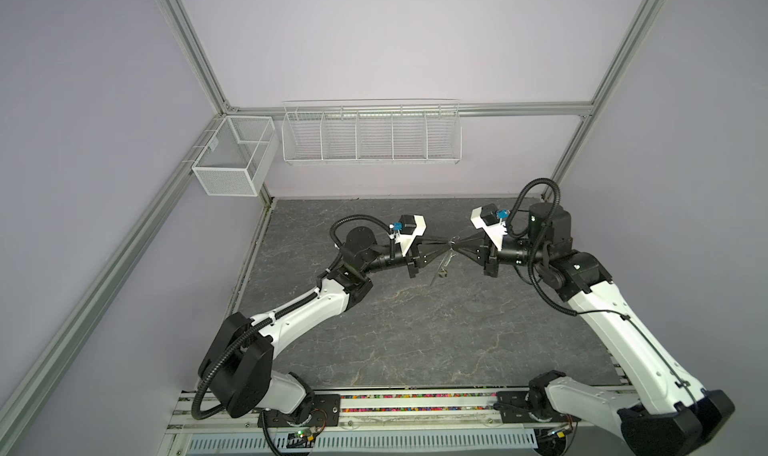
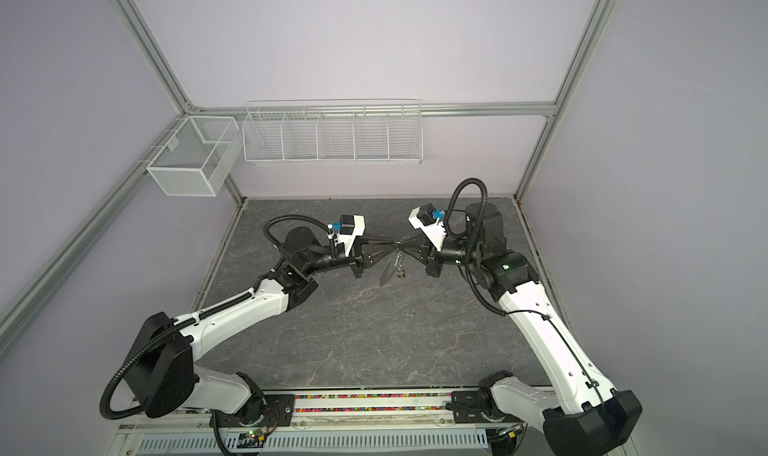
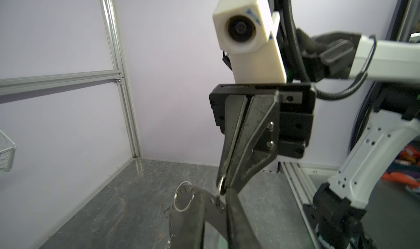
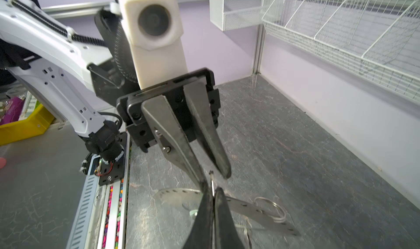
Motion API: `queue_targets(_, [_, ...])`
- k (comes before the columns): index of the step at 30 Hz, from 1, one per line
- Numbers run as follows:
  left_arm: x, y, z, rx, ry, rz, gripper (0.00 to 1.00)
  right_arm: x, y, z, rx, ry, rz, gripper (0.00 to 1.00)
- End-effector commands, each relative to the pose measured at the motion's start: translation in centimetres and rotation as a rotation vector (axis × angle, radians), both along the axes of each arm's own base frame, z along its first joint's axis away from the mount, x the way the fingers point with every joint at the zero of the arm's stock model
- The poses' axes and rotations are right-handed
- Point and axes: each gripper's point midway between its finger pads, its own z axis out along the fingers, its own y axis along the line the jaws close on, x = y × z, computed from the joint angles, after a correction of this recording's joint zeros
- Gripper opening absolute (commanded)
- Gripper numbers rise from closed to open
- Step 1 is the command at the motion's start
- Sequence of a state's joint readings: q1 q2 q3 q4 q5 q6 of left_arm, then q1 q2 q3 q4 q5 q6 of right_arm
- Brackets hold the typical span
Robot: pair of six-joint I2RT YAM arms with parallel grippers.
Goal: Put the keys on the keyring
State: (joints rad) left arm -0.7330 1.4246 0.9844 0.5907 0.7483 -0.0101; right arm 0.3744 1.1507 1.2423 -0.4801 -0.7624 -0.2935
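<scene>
**Left gripper (image 4: 213, 177) spread, right gripper (image 3: 223, 187) pinching a ring on the keyring**

Left gripper points rightward and meets its partner tip to tip, raised above the table (image 1: 415, 329) toward the far middle. Its jaws stand apart with a clear gap and clamp nothing. One fingertip (image 4: 195, 173) lies against or just beside the keyring's edge; I cannot tell which.

Between the two tips hangs the keyring (image 4: 176, 196), clear of the table. In both top views it drops from the meeting point and slants toward the near left. Its long axis therefore runs down and away from the line the two grippers share. A loose split ring (image 4: 271, 208) is threaded through its rim, and a small piece (image 1: 443, 273) dangles below. That piece is too small to say whether it is one of the keys, and neither tag can be made out.

On the right, the right gripper points leftward with its jaws pressed together on a small wire ring (image 3: 219, 186). That ring passes through a hole in the keyring's rim, so the load seems to hang from this pinch alone. Both tips are equally near the keyring's top. Its free lower end lies nearer the left arm, which looks the likelier one to take it.
</scene>
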Motion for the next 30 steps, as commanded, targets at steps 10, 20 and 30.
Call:
queue_targets(10, [0.1,1.5,-0.4,0.427,-0.327,0.08,0.25,-1.7,-1.5,-2.1,-0.239,0.121,0.067,0.06])
queue_targets(20, [-0.8,-0.1,-1.9,0.56,-0.425,0.063,0.24,-2.2,-1.3,-3.0,-0.333,0.204,0.099,0.06])
queue_targets(30, [-1.8,-1.0,-2.5,0.578,-0.428,0.015,0.23,-2.7,-0.6,-4.3,-0.419,0.253,0.133,0.06])
